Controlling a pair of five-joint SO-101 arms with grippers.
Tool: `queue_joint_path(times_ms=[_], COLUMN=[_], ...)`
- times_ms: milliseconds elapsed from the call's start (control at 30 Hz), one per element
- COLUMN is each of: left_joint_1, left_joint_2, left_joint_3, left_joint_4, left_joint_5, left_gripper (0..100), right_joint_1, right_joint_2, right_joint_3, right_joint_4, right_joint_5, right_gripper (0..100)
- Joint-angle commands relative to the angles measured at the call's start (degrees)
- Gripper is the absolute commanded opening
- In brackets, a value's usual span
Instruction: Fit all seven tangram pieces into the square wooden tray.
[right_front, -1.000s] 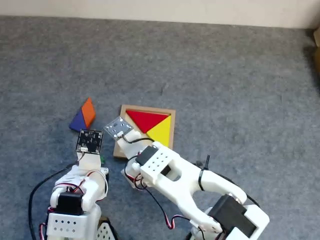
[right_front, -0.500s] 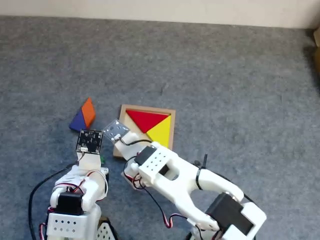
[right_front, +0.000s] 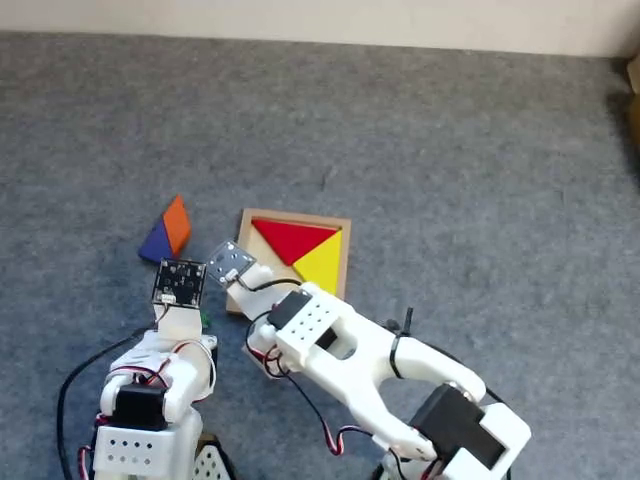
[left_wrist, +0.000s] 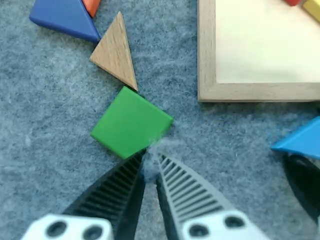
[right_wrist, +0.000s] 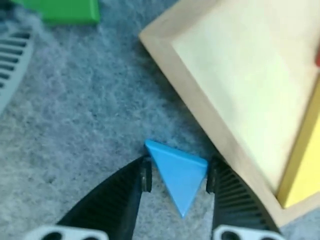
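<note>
The right claw (right_wrist: 178, 175) is closing on a light blue triangle (right_wrist: 177, 172), which sits on the grey tabletop (right_front: 450, 150) just outside the near left corner of the square wooden tray (right_front: 346, 262). Inside the tray, a red triangle (right_front: 290, 240) lies along the far side and touches a yellow triangle (right_front: 322, 265) at the right side. The left claw (left_wrist: 150, 165) has its fingers nearly together and holds nothing, with its tips at the near corner of a green square (left_wrist: 131, 122) left of the tray. A plain wooden triangle (left_wrist: 116, 52) touches the square's far corner. Farther left, a dark blue triangle (right_front: 155, 243) and an orange piece (right_front: 177, 222) lie side by side.
</note>
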Motion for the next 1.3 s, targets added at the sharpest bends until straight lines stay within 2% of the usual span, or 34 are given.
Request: queue_joint_path(times_ms=[0,533,767,1067,1267], left_joint_1=[0.0,0.0,0.0,0.0,0.0], left_joint_2=[-0.5,-0.5,-0.5,-0.5,-0.5], left_joint_3=[1.2,1.2,1.2,1.2,1.2], left_joint_4=[0.4,0.4,0.4,0.4,0.4], left_joint_5=[0.3,0.3,0.3,0.3,0.3], left_gripper=[0,0,0,0,0], right_joint_1=[2.5,3.2,3.4,8.2,13.0], right_joint_2=[-2.7,-3.5,-10.5,-11.0,-10.9], right_joint_3=[-1.1,-0.3,-0.1,-0.7,-0.6], right_joint_4=[-0.7,-0.4,3.4,3.1,1.6], right_joint_5=[1.2,1.4,1.4,1.5,11.7], right_gripper=[14.0,11.3,11.3,11.3,11.3])
